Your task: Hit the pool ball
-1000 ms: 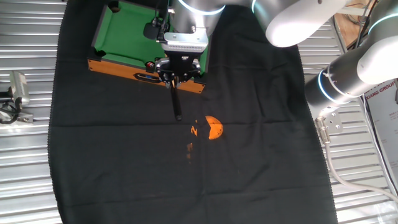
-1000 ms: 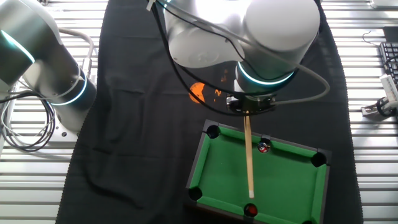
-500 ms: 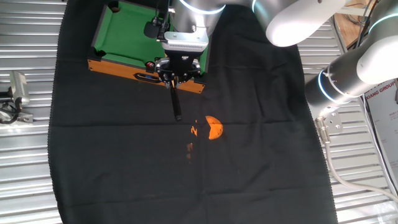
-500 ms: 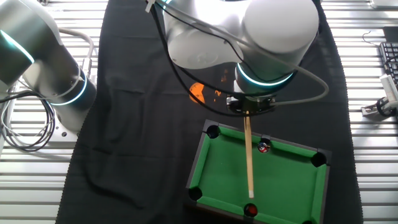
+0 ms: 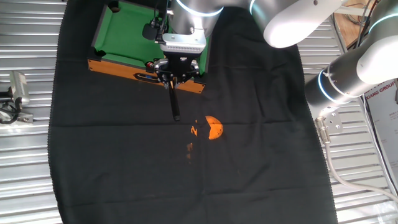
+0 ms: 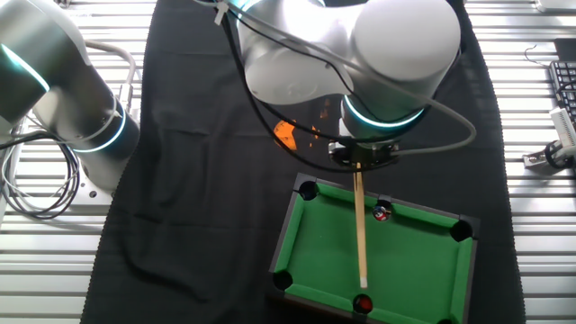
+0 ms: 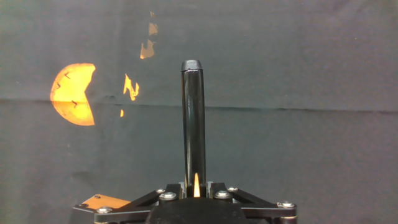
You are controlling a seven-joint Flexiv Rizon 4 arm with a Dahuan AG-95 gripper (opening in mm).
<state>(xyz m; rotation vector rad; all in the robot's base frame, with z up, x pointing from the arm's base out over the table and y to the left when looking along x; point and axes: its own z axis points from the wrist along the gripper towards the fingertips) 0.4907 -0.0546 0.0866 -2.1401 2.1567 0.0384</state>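
My gripper (image 6: 358, 164) is shut on a cue stick (image 6: 361, 229) whose pale wooden shaft reaches out over the green toy pool table (image 6: 324, 243). The pool ball (image 6: 382, 213), tiny, bright red with a white spot, lies on the felt near the rail closest to the gripper, just right of the shaft and apart from it. In one fixed view the gripper (image 5: 172, 78) stands at the table's orange side (image 5: 118, 69), and the cue's black butt (image 5: 175, 106) points away over the cloth. The hand view shows the gripper (image 7: 195, 185) and that butt (image 7: 193, 118).
A darker red ball (image 6: 363, 304) sits at the middle pocket of the far rail, beyond the cue tip. The table stands on a black cloth (image 5: 124, 155) with orange light patches (image 5: 213, 127). The robot's base (image 5: 348, 81) stands at the right, and a small device (image 5: 17, 87) lies at the left.
My gripper and the cue have shifted very slightly; the pool ball lies where it was.
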